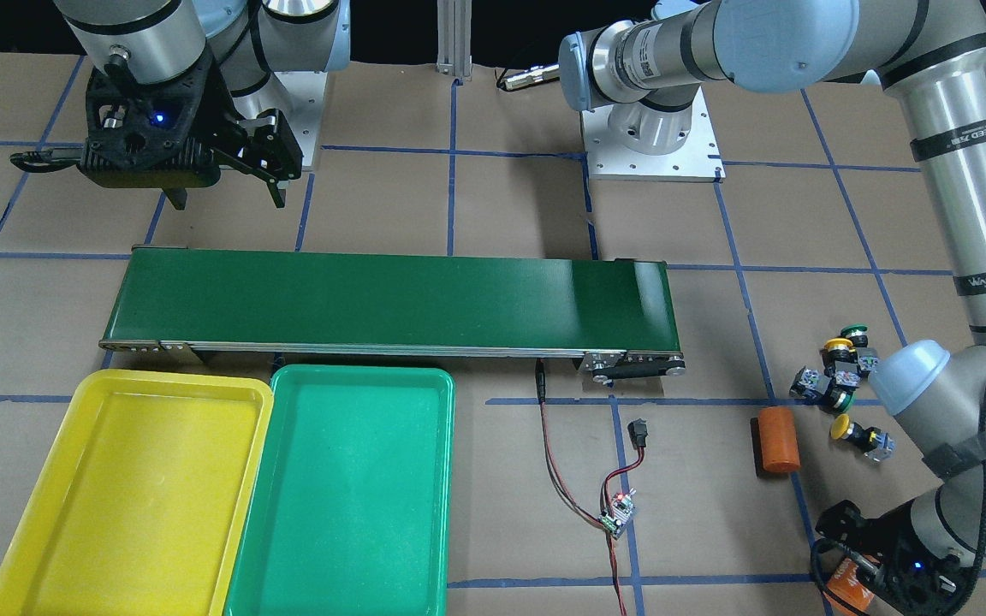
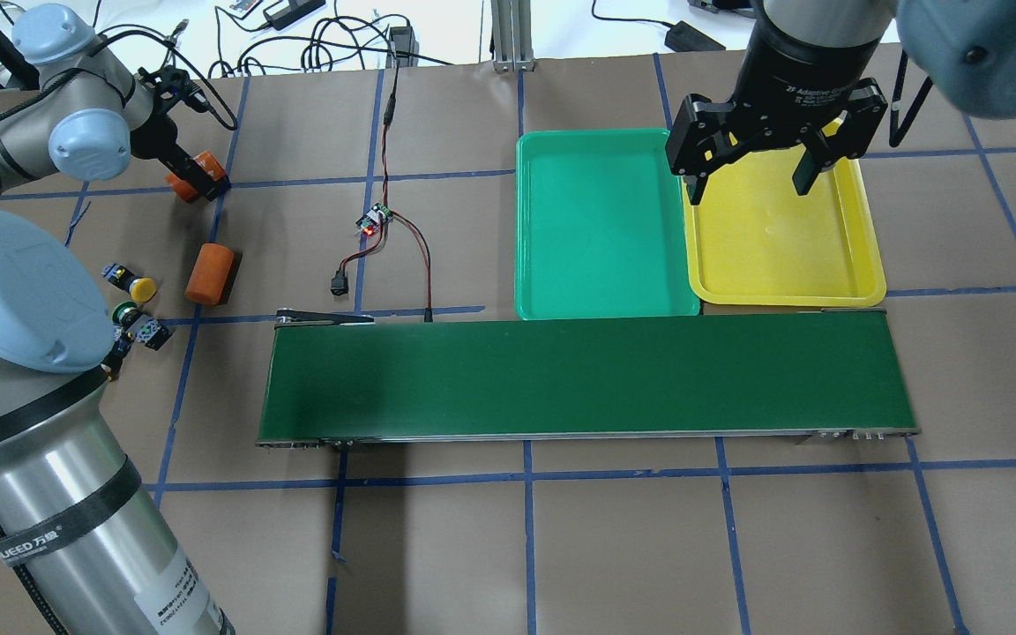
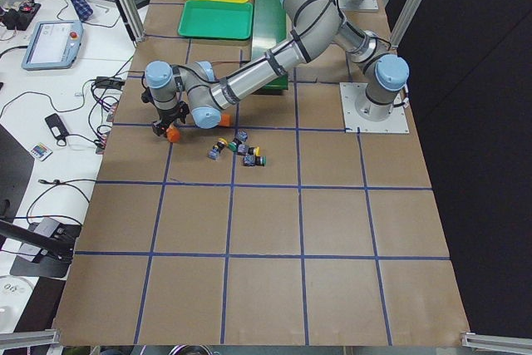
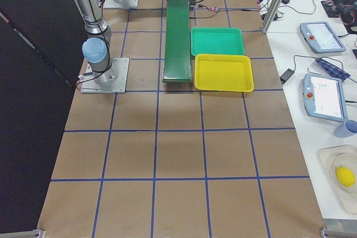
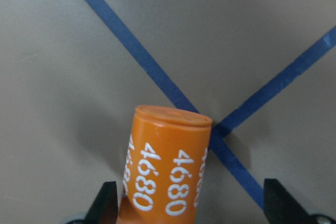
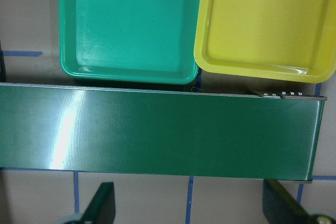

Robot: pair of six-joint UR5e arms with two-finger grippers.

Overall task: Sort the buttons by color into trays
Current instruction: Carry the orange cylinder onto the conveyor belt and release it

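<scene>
Nothing sorted yet: the buttons lay loose off the belt's left end, and the left gripper stood at the wrong object.

Beyond the left end of the long dark-green conveyor belt (image 2: 578,375), the left gripper (image 5: 192,204) stood spread wide around an orange cylinder marked "4680" (image 5: 165,171), not clamping it. Nearer that end lay the four small push-button switches with yellow and green mushroom caps (image 1: 838,349): three clustered, one yellow apart, with a second orange cylinder (image 2: 210,273) near them. The best move was probably to leave the cylinders and grip the lone yellow button squarely by its body, since the cluster risked a double catch. A small circuit board with red-black wires (image 2: 374,219) lay off the belt's far side. Along that side sat the shallow green plastic tray (image 2: 596,220) and the yellow plastic tray (image 2: 781,238), both bare. High near the belt's right end hovered the right gripper (image 2: 748,194), fingers wide, holding nothing.
</scene>
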